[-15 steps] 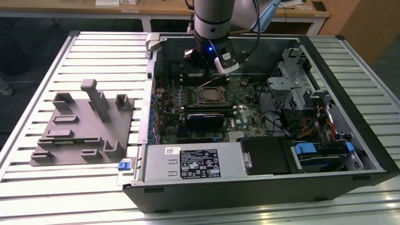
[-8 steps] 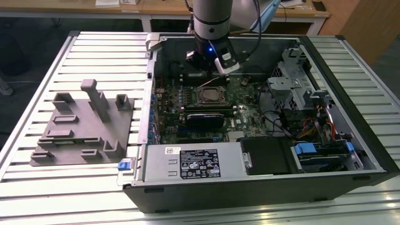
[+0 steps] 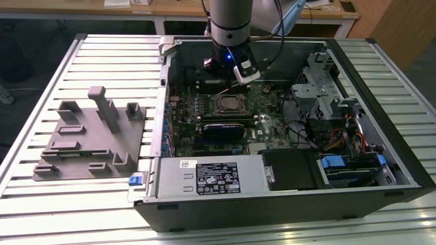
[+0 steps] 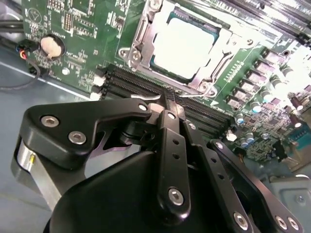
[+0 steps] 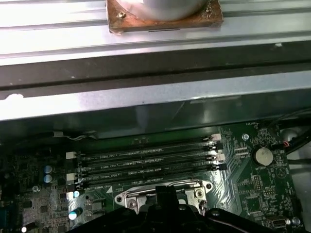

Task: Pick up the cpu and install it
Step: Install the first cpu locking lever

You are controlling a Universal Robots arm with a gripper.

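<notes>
CPU (image 4: 187,46) sits in mobo socket (image 4: 177,48) at 12 o'clock of gripper (image 4: 167,99), fingers together, empty; install step appears done, next calls for latch closure.

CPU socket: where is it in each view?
Exterior view: socket, middle of the open computer case.
Second wrist view: socket framing the pale cpu, next to the memory slots.
First wrist view: socket partly hidden, next to the memory slots.
Shared landmark: the memory slots.
</notes>
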